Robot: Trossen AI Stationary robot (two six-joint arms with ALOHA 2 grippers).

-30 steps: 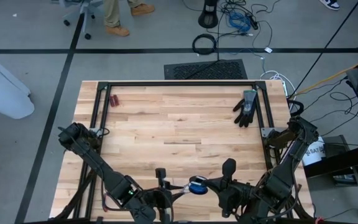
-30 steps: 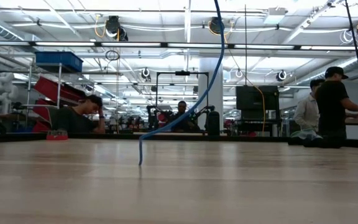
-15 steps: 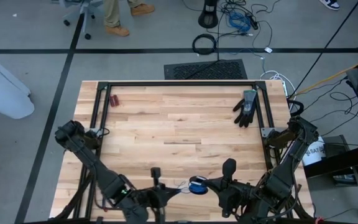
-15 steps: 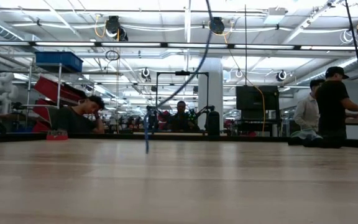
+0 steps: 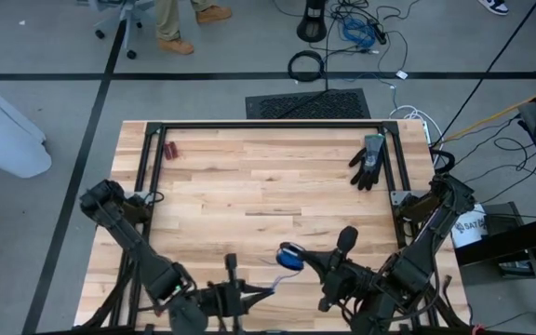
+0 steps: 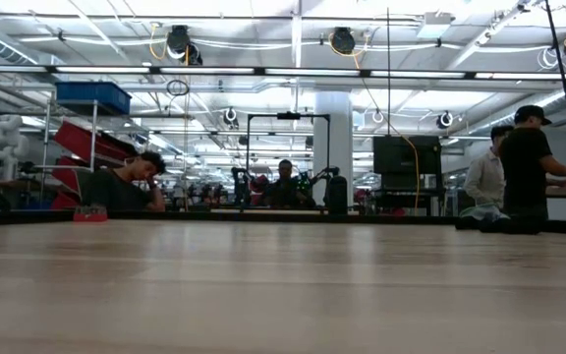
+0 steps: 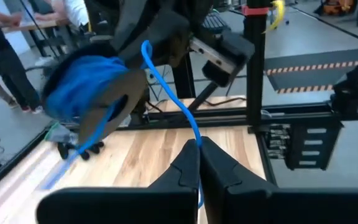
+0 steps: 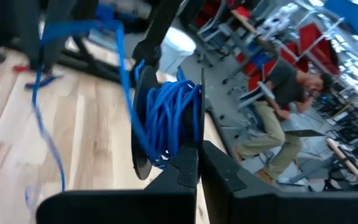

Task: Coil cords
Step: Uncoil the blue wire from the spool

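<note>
The cord is a thin blue cable, mostly wound into a small coil (image 5: 289, 255) that hangs above the table's near middle. My right gripper (image 5: 303, 259) comes from the right and is shut on the coil's spool. My left gripper (image 5: 254, 293) sits near the front edge, points right and is shut on a loose strand (image 7: 166, 93) leading to the coil (image 7: 82, 81). In the right wrist view another loose length (image 8: 39, 106) hangs from the coil. Nothing of the cord shows in the low view. My left gripper pinches a single strand of the cable (image 7: 194, 134) between its two fingertips, coming about level from the table's left. The strand rises in a gentle curve to the coil and is clear of the table. My right gripper pinches the rim of the black spool that the cable is wound on between its fingers, coming about level from the table's right. The coil stands just past the fingertips, lifted clear of the table.
A black glove (image 5: 368, 160) lies at the far right and small dark red blocks (image 5: 169, 149) at the far left. A black frame (image 5: 268, 126) runs around the table's far part. People sit and stand in the room beyond the table (image 6: 519, 167).
My left gripper has risen and tipped up. The hanging cable end, which touched the table a second ago, has lifted up and out of the low view. My right gripper has turned, and the coil has swung a little toward the far edge.
</note>
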